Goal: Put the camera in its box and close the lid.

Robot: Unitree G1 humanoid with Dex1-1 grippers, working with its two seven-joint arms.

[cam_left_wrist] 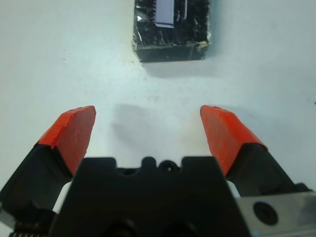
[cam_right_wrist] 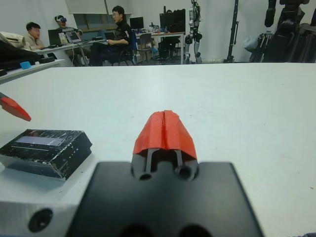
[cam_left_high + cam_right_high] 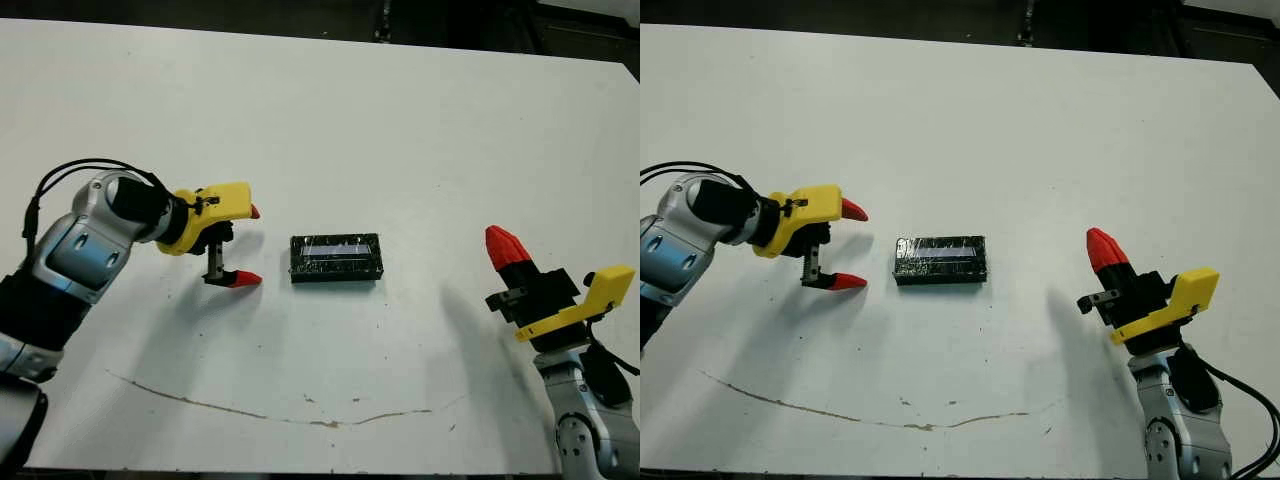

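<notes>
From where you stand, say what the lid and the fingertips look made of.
The lid: black with a crinkly, glossy skin that catches light, probably plastic film over card; a pale stripe runs along its top. The left gripper's fingertips: matt red pads on black bodies, likely rubber or soft plastic, though the look alone leaves that open.

Lid [image 3: 336, 258]: black, crinkly, glossy film-like surface with a pale smooth stripe along the top. Counter [image 3: 400, 130]: white, matt, smooth, marked by a thin brown scuff line [image 3: 270, 412] near the front. Left pincer [image 3: 243, 246]: matt red tips, yellow plastic housing, brushed grey metal forearm. Right pincer [image 2: 165, 129]: matt red tips, black matt body.
</notes>
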